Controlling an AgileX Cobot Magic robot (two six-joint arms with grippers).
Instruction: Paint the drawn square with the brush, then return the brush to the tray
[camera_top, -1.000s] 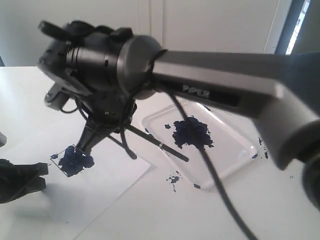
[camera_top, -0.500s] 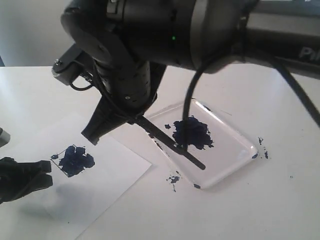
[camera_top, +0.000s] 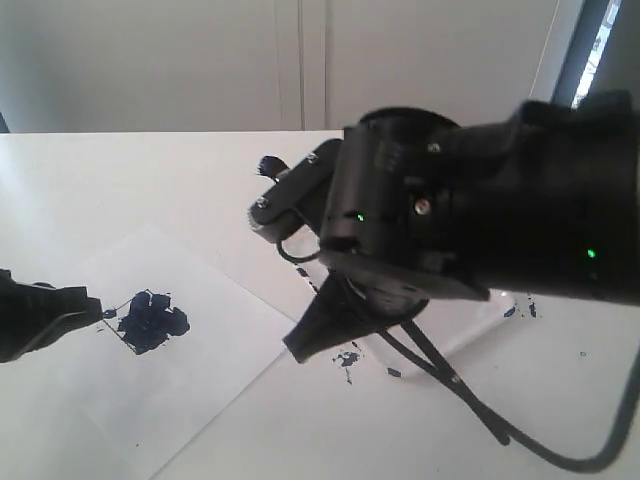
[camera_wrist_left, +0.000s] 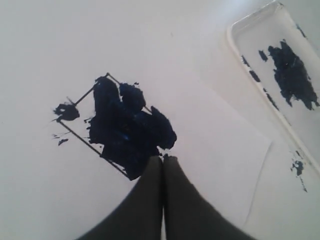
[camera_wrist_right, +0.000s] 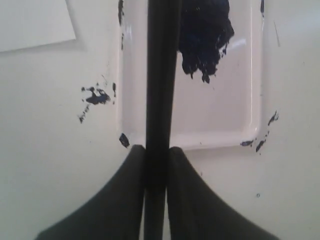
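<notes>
Your right hand (camera_wrist_right: 157, 150) is clenched on the brush (camera_wrist_right: 161, 75), whose black handle runs lengthwise over the tray (camera_wrist_right: 252, 100), a hold that looks meant for laying it down inside the rim. Farther off, your left hand (camera_wrist_left: 162, 161) is pressed closed on nothing, tips just beside the drawn square (camera_wrist_left: 122, 127), already smeared dark blue, held still well above the tabletop (camera_wrist_right: 50, 150).

I read the exterior cam as near side, raised, angled down across the desk (camera_top: 120, 180) toward the far wall (camera_top: 150, 60); right arm (camera_top: 480, 210) crowds the lens. Left wrist cam: close, looking down past the left hand (camera_wrist_left: 163, 159) at the drawn square (camera_wrist_left: 120, 130), which exterior also shows. Right wrist cam: straight down on the tray (camera_wrist_right: 220, 120); left wrist catches it too.
</notes>
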